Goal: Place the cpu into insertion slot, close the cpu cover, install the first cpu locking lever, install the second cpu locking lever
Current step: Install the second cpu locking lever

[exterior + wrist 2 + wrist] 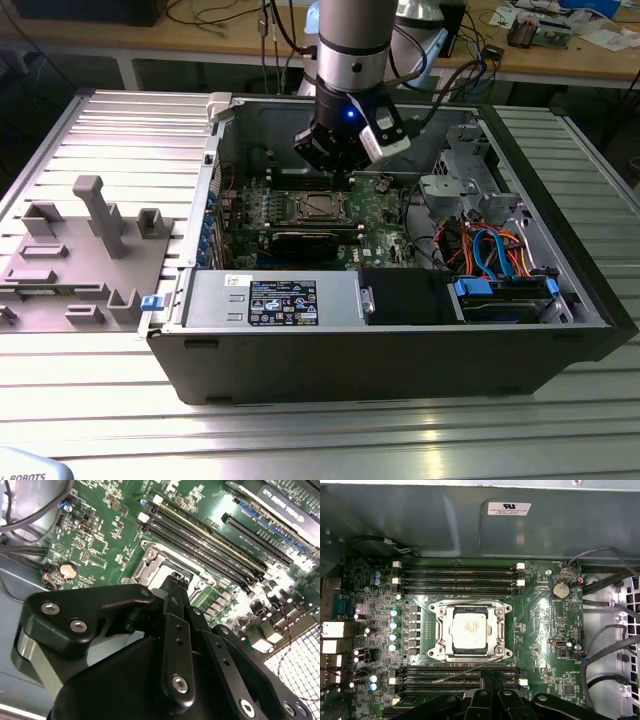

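We are hovering our gripper [492, 680] just above the memory slots [457, 675] beside the insertion slot [470, 631] — fingers [176, 592] pinched narrow, holding nothing. The cpu [469, 630] is sitting in the slot, silvery face up, with the cpu cover [442, 630] lying closed around it. One thin locking lever [465, 670] is slanting loose across the memory slots near our fingertips. In the exterior view, the arm is reaching down into the open computer case [330, 350].

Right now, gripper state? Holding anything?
Gripper: fingers shut together, nothing visible between them, poised beside the socket where the chip already sits.
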Tool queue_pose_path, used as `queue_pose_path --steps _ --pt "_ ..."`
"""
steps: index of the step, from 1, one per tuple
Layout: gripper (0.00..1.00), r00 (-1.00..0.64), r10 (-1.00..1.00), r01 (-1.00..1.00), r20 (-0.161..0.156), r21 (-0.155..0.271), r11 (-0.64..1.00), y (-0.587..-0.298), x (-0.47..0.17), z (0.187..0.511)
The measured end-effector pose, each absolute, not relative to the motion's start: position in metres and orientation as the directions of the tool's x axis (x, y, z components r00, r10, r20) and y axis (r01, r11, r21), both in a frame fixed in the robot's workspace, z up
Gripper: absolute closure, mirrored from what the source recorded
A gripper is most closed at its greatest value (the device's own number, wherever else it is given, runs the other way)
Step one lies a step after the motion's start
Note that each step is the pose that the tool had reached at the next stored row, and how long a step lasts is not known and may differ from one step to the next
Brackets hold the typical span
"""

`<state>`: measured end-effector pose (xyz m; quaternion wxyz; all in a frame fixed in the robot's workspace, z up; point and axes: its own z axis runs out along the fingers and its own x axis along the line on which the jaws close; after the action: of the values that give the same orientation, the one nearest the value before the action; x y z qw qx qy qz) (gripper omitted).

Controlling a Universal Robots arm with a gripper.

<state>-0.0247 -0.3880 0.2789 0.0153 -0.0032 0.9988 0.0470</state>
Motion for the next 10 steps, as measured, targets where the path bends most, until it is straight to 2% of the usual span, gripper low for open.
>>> queue_pose_path --steps 10 --pt "0.89 -1.0 -0.005 -0.008 -0.031 0.096 0.995 -0.39 -0.039 0.264"
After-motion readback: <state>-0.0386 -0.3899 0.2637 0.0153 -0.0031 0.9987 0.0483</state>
